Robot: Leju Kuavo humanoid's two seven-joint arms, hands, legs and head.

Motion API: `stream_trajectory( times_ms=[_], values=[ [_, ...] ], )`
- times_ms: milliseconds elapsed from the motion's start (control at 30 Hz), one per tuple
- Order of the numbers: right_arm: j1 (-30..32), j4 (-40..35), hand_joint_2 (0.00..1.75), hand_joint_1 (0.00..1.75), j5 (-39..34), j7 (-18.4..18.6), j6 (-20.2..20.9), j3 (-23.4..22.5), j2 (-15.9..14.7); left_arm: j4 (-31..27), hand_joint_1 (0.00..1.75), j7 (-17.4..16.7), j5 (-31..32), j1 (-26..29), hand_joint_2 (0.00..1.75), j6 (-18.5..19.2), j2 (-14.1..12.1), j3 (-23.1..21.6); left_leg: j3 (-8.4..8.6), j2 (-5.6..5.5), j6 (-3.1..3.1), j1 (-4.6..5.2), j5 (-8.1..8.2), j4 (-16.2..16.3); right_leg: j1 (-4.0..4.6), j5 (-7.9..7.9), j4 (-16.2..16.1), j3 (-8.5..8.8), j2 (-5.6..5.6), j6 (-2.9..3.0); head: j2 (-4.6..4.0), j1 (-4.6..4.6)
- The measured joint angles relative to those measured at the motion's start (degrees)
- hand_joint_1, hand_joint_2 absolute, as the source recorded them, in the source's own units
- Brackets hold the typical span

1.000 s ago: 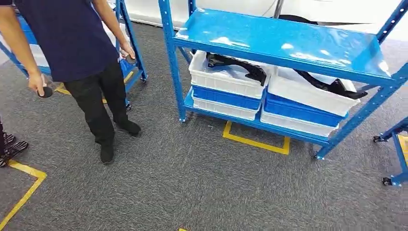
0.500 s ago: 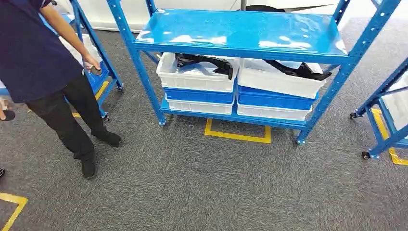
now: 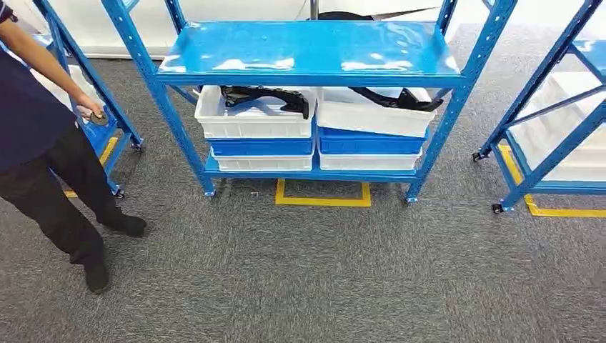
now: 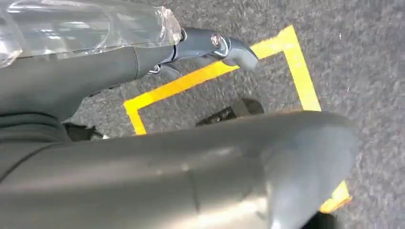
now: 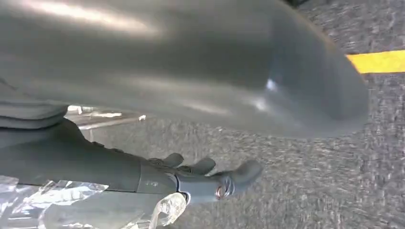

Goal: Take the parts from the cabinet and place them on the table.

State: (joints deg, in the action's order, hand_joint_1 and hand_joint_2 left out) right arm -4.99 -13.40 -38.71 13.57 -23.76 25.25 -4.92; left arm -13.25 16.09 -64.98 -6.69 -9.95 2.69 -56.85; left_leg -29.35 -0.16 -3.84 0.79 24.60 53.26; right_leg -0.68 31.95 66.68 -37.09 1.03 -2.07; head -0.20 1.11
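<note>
Parts in white bins on cabinet's lower shelf, hands hanging free

Parts: black parts [image 3: 264, 96] lie in the top white bin [image 3: 254, 121] on the left, more black parts [image 3: 396, 98] in the white bin [image 3: 371, 118] on the right, both under the blue cabinet's [image 3: 307, 50] top shelf, stacked on blue and white bins. Far left a person [image 3: 39, 143] stands by another blue rack [image 3: 107, 107], hand on a small dark object, body cut off by the frame. Grey carpet [image 3: 300, 271] with yellow tape [image 3: 323, 200] marks. A third rack [image 3: 550, 136] at right, cut off. Left hand [image 4: 210, 45] over carpet, fingers loosely extended, empty. Right hand [image 5: 205, 176] likewise, fingers apart, holding nothing. Part shapes are hard to make out.
</note>
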Motion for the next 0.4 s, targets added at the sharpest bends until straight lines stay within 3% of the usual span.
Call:
stream_trajectory(
  times_ms=[33,67,100,133,200,233,267,300,333,400],
  values=[
    [-0.1,0.0,0.0,0.0,0.1,0.0,0.0,0.1,0.0,0.0,0.0,0.0,0.0,0.2,0.0,0.0,0.0,0.0,-0.09,0.52,0.03,-0.15,-0.01,0.0,-0.19,2.08,4.6,-1.93,-0.24,-0.39,0.0,-0.02],
    [-0.1,0.0,1.75,0.0,0.2,0.2,0.1,0.3,0.0,0.0,0.0,-0.2,-0.1,0.3,1.75,-0.1,0.0,0.0,-0.18,0.81,0.12,-0.36,-0.06,0.0,-0.41,2.9,7.7,-3.12,-0.31,-0.78,0.0,0.0],
    [0.0,0.0,1.75,0.0,0.2,0.7,0.4,0.4,0.0,0.0,0.0,-0.8,-0.3,0.3,1.75,-0.1,0.0,0.0,-0.2,1.04,0.32,-0.65,-0.1,0.1,-0.68,2.32,7.7,-2.95,-0.39,-1.12,0.0,0.0],
    [0.0,0.0,1.75,0.0,0.3,1.2,0.4,0.4,0.0,0.0,0.0,-1.2,-0.3,0.2,1.75,-0.1,0.0,0.0,-0.2,1.16,0.62,-1.0,-0.07,0.2,-0.96,0.73,5.3,-1.5,-0.5,-1.59,0.0,0.0],
    [0.1,0.0,1.75,0.0,0.4,1.3,0.7,0.5,0.0,0.0,0.0,-2.1,-0.3,0.2,1.75,0.0,0.0,0.0,-0.27,1.29,1.71,-1.92,0.34,0.9,-1.86,-4.01,-5.3,4.44,-1.07,-2.89,0.0,0.0],
    [0.1,0.0,1.75,0.0,0.5,1.3,0.9,0.7,0.2,0.0,0.0,-2.2,-0.3,0.1,1.75,0.0,-0.1,0.0,-0.58,1.45,2.58,-1.66,0.81,1.7,-2.34,-4.01,-9.1,6.26,-1.63,-3.88,0.0,0.06],
    [-0.1,0.0,1.75,0.0,0.5,1.3,1.1,1.0,0.4,0.0,0.0,-2.2,-0.2,0.0,1.75,0.0,-0.2,0.0,-0.96,1.46,3.07,-1.71,1.26,2.6,-1.98,-4.09,-9.1,6.13,-0.49,-2.46,0.0,0.22],
    [-0.1,0.0,1.75,0.0,0.5,1.3,1.1,1.1,0.2,0.0,0.0,-2.3,-0.2,0.0,1.75,0.0,-0.2,0.0,-0.94,1.41,3.12,-1.52,1.09,2.3,-1.88,-4.08,-8.9,5.97,-0.64,-1.54,0.0,0.15],
    [-0.1,0.0,1.75,0.0,0.5,1.3,1.1,1.3,0.4,0.0,0.0,-2.3,-0.2,0.1,1.75,0.0,-0.2,0.0,-0.97,1.38,3.16,-1.61,1.06,2.2,-1.96,-4.18,-9.1,5.95,-0.64,-1.27,0.0,0.15],
    [-0.1,0.0,1.75,0.0,0.5,1.3,1.1,1.4,0.5,0.0,0.0,-2.3,-0.2,0.1,1.75,0.1,-0.2,0.0,-0.76,1.36,2.39,-1.67,0.78,1.7,-1.9,-4.28,-9.0,5.84,-0.66,-1.13,0.0,0.17]
  ],
)
